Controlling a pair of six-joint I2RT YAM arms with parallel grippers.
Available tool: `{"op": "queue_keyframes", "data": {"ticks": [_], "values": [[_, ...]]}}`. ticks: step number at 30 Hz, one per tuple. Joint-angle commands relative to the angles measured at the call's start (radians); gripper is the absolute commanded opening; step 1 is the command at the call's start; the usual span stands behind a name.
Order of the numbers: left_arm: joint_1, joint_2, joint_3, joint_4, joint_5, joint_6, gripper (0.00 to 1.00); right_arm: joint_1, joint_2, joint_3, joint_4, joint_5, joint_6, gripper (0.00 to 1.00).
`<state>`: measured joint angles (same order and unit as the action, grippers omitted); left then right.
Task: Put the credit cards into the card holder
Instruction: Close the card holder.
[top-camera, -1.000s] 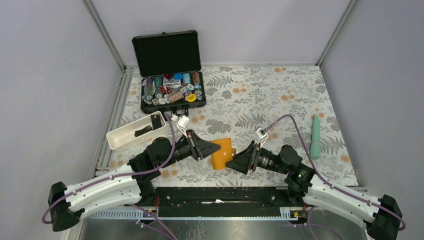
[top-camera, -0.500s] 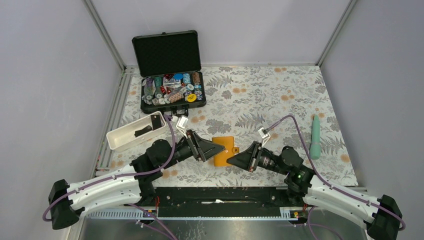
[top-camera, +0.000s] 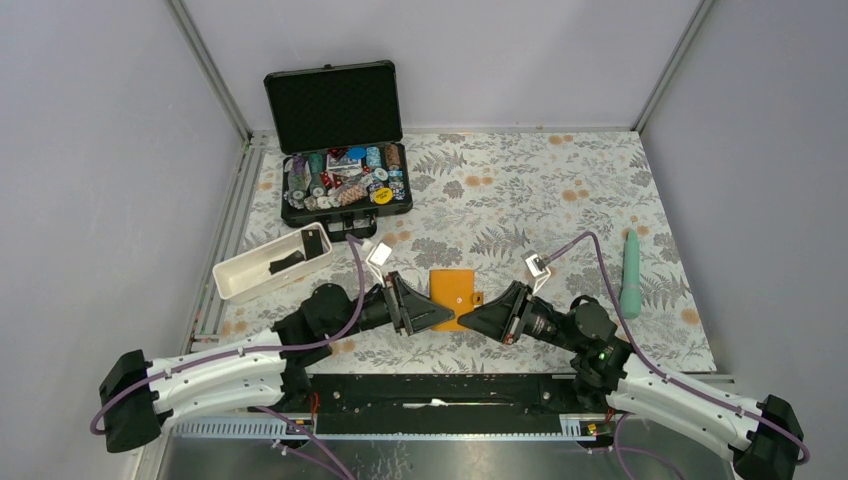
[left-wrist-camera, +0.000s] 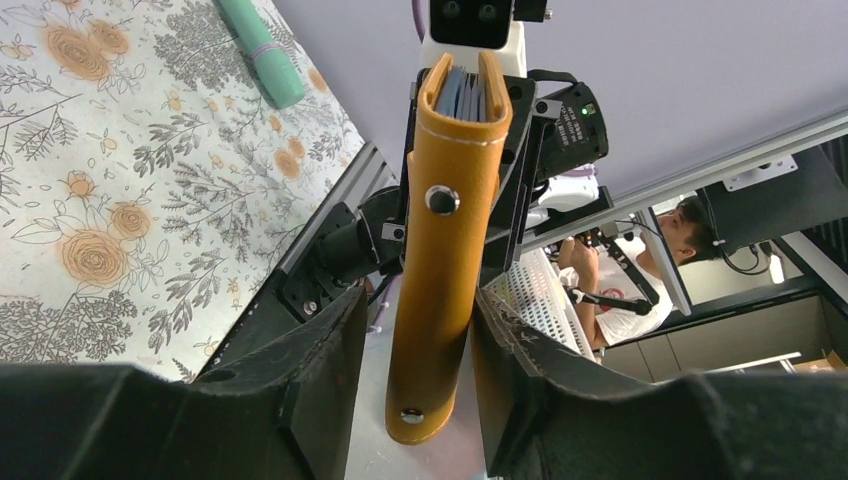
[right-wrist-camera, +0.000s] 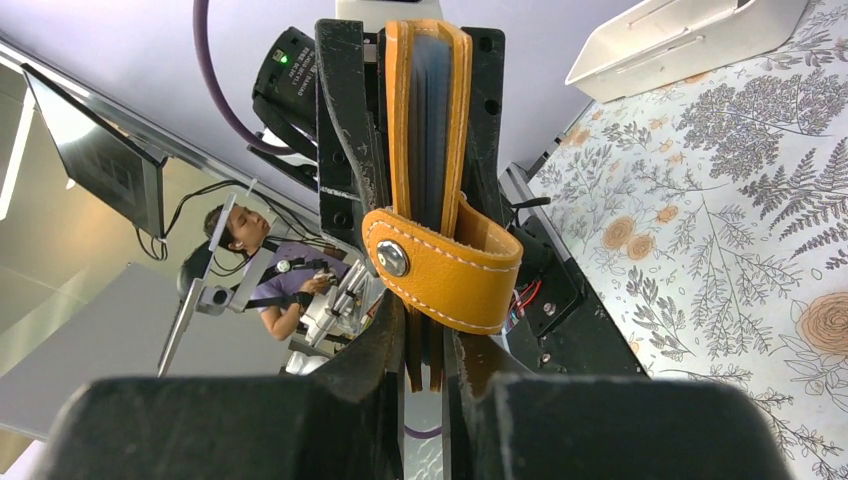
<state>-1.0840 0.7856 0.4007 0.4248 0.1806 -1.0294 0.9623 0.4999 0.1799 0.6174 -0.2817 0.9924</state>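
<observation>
The orange card holder (top-camera: 452, 298) is held between the two hands over the flowered surface (top-camera: 560, 190). The right hand (top-camera: 466, 320) is pinched narrow on one end. The left hand (top-camera: 442, 318) has its fingers either side of the other end, but whether it grips I cannot tell. The snap tab (right-wrist-camera: 440, 270) is unbuttoned. A white tray (top-camera: 240, 280), a chip case (top-camera: 345, 205) and a teal tube (top-camera: 631, 272) lie well apart. Since a second ago the holder has shifted slightly away from the arm bases, and the left arm reaches further right.
</observation>
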Motion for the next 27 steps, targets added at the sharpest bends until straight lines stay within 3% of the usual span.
{"op": "queue_keyframes", "data": {"ticks": [1,11,13,16,17,18,20,21,23,27], "values": [[-0.004,-0.039,-0.038,0.129,0.004,-0.021,0.45,0.003,-0.008,0.001,0.097,-0.021,0.009,0.0],[-0.004,-0.042,-0.033,0.125,0.002,-0.02,0.34,0.003,0.035,0.03,0.068,-0.087,-0.016,0.0],[-0.004,-0.04,-0.036,0.14,-0.007,-0.023,0.24,0.002,0.039,0.034,0.053,-0.099,-0.022,0.0],[-0.004,-0.042,-0.039,0.129,-0.031,-0.025,0.0,0.002,0.03,0.047,0.0,-0.1,-0.034,0.0],[-0.004,-0.043,-0.04,0.117,-0.037,-0.024,0.0,0.003,0.018,0.057,-0.042,-0.086,-0.046,0.04],[-0.004,-0.045,-0.039,0.097,-0.047,-0.023,0.0,0.002,-0.001,0.07,-0.101,-0.061,-0.064,0.15],[-0.004,-0.058,-0.028,0.03,-0.076,-0.017,0.0,0.003,-0.043,0.116,-0.293,0.001,-0.121,0.5],[-0.004,-0.067,-0.018,-0.048,-0.101,-0.013,0.0,0.003,-0.072,0.137,-0.373,0.037,-0.154,0.61],[-0.004,-0.079,0.011,-0.165,-0.144,-0.008,0.0,0.003,-0.105,0.176,-0.512,0.107,-0.209,0.72],[-0.005,-0.082,0.065,-0.318,-0.205,-0.009,0.0,0.003,-0.137,0.217,-0.676,0.229,-0.254,0.76]]}}
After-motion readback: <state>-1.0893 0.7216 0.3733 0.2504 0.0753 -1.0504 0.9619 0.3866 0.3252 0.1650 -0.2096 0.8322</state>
